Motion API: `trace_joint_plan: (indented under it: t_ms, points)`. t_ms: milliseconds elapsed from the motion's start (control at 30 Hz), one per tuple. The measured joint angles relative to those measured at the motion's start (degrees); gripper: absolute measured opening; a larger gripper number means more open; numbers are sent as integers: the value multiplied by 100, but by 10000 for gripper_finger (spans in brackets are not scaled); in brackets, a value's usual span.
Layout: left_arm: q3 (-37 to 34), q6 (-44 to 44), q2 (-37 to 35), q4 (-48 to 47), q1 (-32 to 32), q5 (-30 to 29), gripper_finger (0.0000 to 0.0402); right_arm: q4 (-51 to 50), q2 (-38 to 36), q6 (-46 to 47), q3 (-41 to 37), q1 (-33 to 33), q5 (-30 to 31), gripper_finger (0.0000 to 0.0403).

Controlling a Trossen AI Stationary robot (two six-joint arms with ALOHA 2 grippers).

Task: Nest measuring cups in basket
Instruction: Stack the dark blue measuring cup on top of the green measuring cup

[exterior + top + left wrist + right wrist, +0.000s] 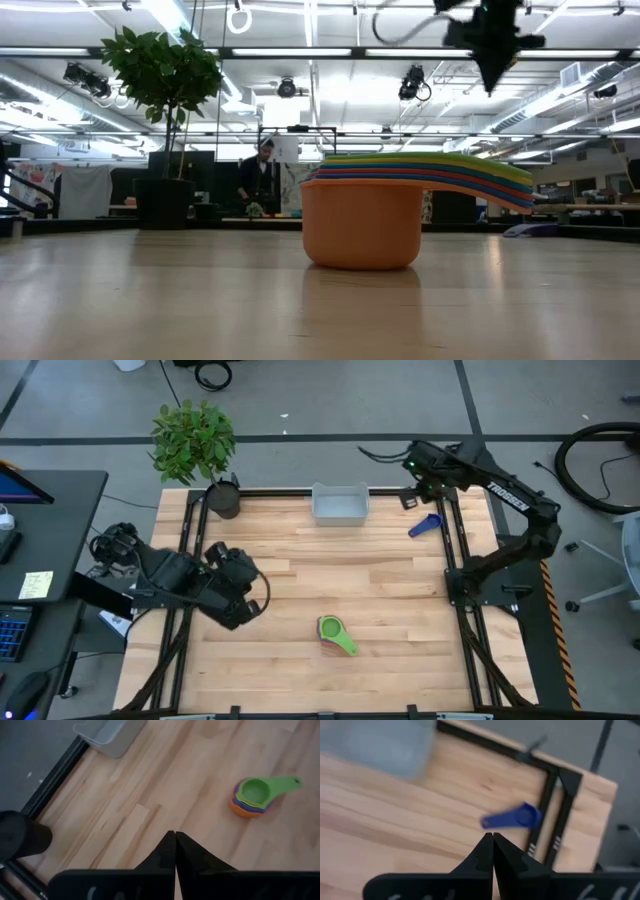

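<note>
Plant pot (224,498) beside basket (340,504); blue cup (425,525) lies apart

Black arms (500,510), white "TROSSEN" lettering, looped cables.

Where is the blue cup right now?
In the high view the blue cup lies alone at the table's far right, right of the basket.

The high view looks straight down on the counter (380,590), while the low view faces level across it, close to the nested cups (400,215) both share.
</note>
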Motion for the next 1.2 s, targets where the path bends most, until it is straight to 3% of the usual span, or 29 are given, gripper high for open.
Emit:
trace_joint_plan:
  t_ms: [233,467,867,1200]
  points:
    - [0,218,0,0,499,18,4,563,-128,-1430,-1254,-755,-141,29]
    - [0,304,0,0,839,292,4,1322,75,-2611,-1950,-1196,-554,57]
    - [0,300,1,0,899,337,4,1377,922,-5682,-2382,-1281,-605,155]
    - [0,236,1,0,899,334,4,1537,1843,-7595,-2448,-1282,-846,171]
